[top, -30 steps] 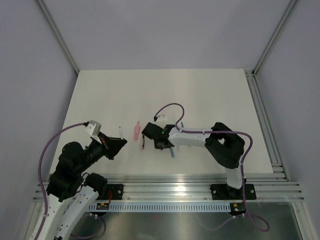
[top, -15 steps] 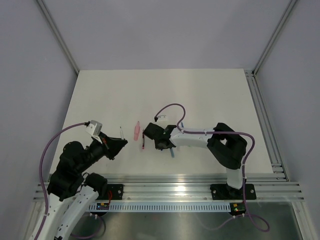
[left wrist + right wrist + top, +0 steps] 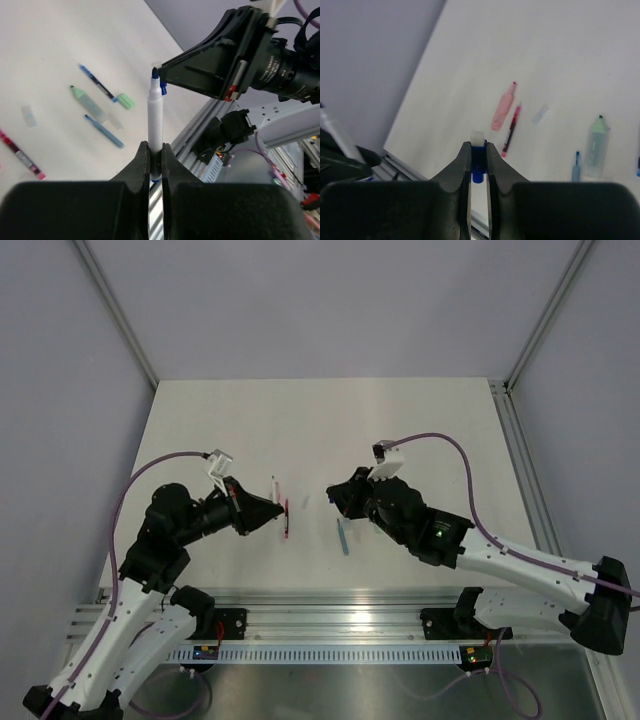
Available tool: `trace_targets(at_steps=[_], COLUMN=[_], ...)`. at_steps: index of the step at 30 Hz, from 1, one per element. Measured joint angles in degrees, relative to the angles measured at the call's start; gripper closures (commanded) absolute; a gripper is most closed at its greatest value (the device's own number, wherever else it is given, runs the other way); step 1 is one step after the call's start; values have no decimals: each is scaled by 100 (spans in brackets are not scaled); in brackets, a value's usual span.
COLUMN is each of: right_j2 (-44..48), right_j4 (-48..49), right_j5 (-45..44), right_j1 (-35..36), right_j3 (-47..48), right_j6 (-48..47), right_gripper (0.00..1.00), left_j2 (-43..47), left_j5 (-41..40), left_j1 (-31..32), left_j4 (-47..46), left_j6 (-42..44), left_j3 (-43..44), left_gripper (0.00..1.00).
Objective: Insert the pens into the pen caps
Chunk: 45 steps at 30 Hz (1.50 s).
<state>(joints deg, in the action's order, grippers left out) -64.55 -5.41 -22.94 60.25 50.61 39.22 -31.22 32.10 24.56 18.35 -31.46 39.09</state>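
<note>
My left gripper (image 3: 155,146) is shut on a white pen (image 3: 155,120) whose dark blue tip (image 3: 155,74) points up and to the back. The right gripper (image 3: 478,145) is shut on a short blue and whitish pen cap (image 3: 478,142). Seen from above, the left gripper (image 3: 272,512) and the right gripper (image 3: 335,496) face each other above the table, a small gap apart. In the left wrist view the pen tip sits just beside the cap. A red pen (image 3: 511,128), a pink highlighter (image 3: 502,107) and a teal pen (image 3: 343,537) lie on the table.
Loose on the white table (image 3: 430,430) lie a dark blue pen (image 3: 97,85), a green cap (image 3: 125,101), a grey-green highlighter (image 3: 596,145) and a small whitish cap (image 3: 540,114). The aluminium rail (image 3: 340,605) runs along the near edge.
The right gripper closed on the cap and lifted off the table. The left gripper moved right and up with its pen until the two face each other.
</note>
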Motion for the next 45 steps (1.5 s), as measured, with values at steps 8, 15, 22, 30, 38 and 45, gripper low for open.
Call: trace_targets(at_steps=[8,15,22,30,38,45], right_j2=[793,529,26,-343,-485,-487], right_j4=[1342,2122,2946,3180,3189,3204], right_j5=[17,258,734,1207,1346,1353], right_j1=[2,2,2,13,28,35], right_j3=[-234,-13,470,782,787,776], right_j6=[-308,-544,-702,-713,-704,-640], right_gripper=[100,100,100,100,100,100], left_j2=[-935,-894,-870,-861,-833,-787], left_j5=[901,1279,1471,1565,1576,1576], left_j1=[0,0,0,0,0,0], left_j4=[-1541,-2033,-2114,-2186,-2190,-2192], left_j6=[-577,-612,-612,-612,-612,-612], left_j3=[101,11,-24,-24,-24,-24], left_gripper=[100,100,100,100,100,100])
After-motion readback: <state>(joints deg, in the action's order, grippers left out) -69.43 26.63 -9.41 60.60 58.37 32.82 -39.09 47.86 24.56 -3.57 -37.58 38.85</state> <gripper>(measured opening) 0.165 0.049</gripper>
